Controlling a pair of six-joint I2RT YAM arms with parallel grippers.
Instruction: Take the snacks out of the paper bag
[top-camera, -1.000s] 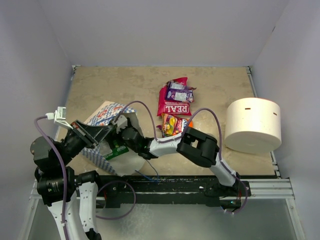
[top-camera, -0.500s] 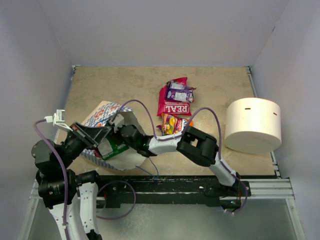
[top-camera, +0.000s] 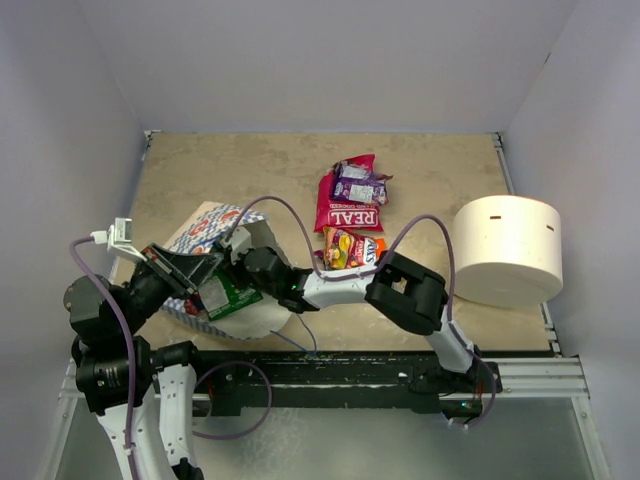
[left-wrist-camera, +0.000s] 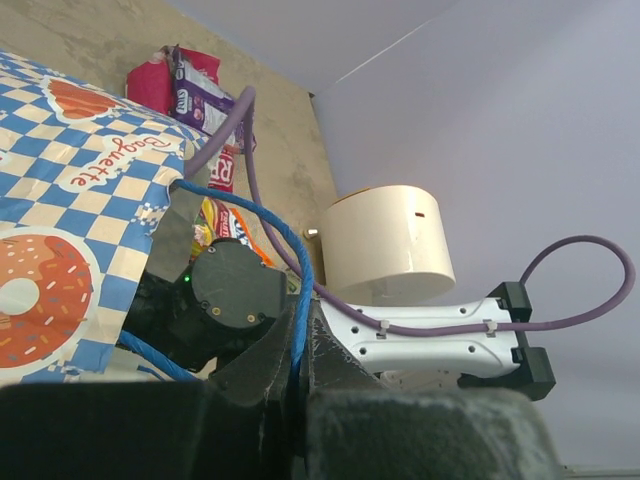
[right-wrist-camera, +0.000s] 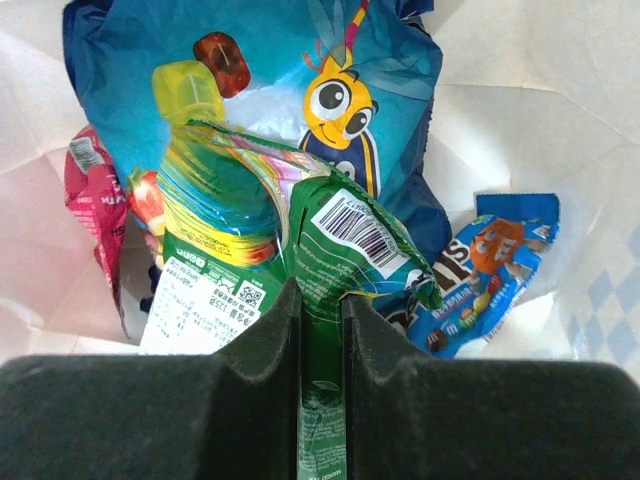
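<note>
Green packet (right-wrist-camera: 335, 255) sits in the mouth of the paper bag (top-camera: 205, 226), its edge clamped tight in our right gripper (right-wrist-camera: 320, 300), with a big blue packet (right-wrist-camera: 375, 60) deeper inside the bag. Our left gripper (left-wrist-camera: 301, 338) pinches the bag's blue cord handle (left-wrist-camera: 296, 265). Beyond the bag, the red-pink chip bag (top-camera: 345, 208) lies on the table (top-camera: 250, 170).

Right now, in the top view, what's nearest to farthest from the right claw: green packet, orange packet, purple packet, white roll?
1. green packet, pinched in the right gripper, at the paper bag mouth.
2. orange packet, middle of the table.
3. purple packet, farther back.
4. white roll, far right.
</note>
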